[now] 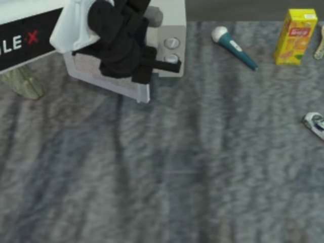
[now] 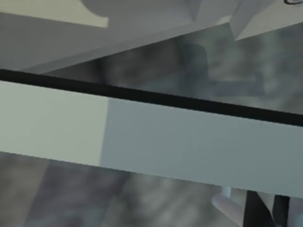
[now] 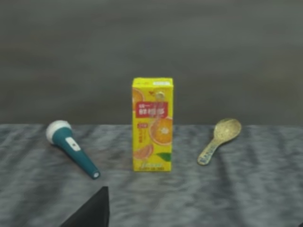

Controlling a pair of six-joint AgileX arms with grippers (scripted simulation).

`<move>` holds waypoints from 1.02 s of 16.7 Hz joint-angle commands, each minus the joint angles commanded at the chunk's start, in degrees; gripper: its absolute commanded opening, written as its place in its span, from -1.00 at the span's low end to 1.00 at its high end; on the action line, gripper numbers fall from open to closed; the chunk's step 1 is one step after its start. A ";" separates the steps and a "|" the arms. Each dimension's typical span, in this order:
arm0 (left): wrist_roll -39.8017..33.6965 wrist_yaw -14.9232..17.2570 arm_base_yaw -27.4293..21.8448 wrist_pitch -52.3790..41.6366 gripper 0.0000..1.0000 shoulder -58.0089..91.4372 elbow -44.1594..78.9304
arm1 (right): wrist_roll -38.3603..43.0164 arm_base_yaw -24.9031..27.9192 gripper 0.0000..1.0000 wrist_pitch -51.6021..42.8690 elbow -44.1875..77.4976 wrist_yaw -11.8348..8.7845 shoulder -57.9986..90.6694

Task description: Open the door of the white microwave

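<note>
Door partly swung, left arm at the handle edge.

At about eleven o'clock on the surface (image 1: 167,177): white microwave (image 1: 174,23), its door (image 1: 109,83) angled outward on its hinge. Left tool (image 1: 169,65) reaching toward the door's free edge, presumably to pull; finger state impossible to tell. Right arm out of top view, parked.

The left arm (image 1: 30,38) is a white boxy link with a black band bearing white letters "LE" and a red "X". Its wrist is a bulky matte-black cluster of rounded housings, ending in a black gripper (image 1: 164,63) with flat, straight fingers. A black wedge-shaped fingertip (image 3: 90,213) shows in the right wrist view.
</note>
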 joint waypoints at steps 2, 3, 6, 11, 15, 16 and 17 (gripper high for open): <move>-0.07 0.40 -0.30 0.07 -1.00 0.08 -0.24 | 0.00 0.00 1.00 0.00 0.00 0.00 0.00; 0.46 0.66 -0.15 0.31 -1.00 -0.35 -0.56 | 0.00 0.00 1.00 0.00 0.00 0.00 0.00; 3.59 2.21 0.79 0.81 -1.00 -2.08 -3.35 | 0.00 0.00 1.00 0.00 0.00 0.00 0.00; 7.34 4.21 1.90 2.01 -1.00 -4.74 -6.14 | 0.00 0.00 1.00 0.00 0.00 0.00 0.00; 7.34 4.21 1.90 2.01 -1.00 -4.74 -6.14 | 0.00 0.00 1.00 0.00 0.00 0.00 0.00; 7.34 4.21 1.90 2.01 -1.00 -4.74 -6.14 | 0.00 0.00 1.00 0.00 0.00 0.00 0.00; 7.34 4.21 1.90 2.01 -1.00 -4.74 -6.14 | 0.00 0.00 1.00 0.00 0.00 0.00 0.00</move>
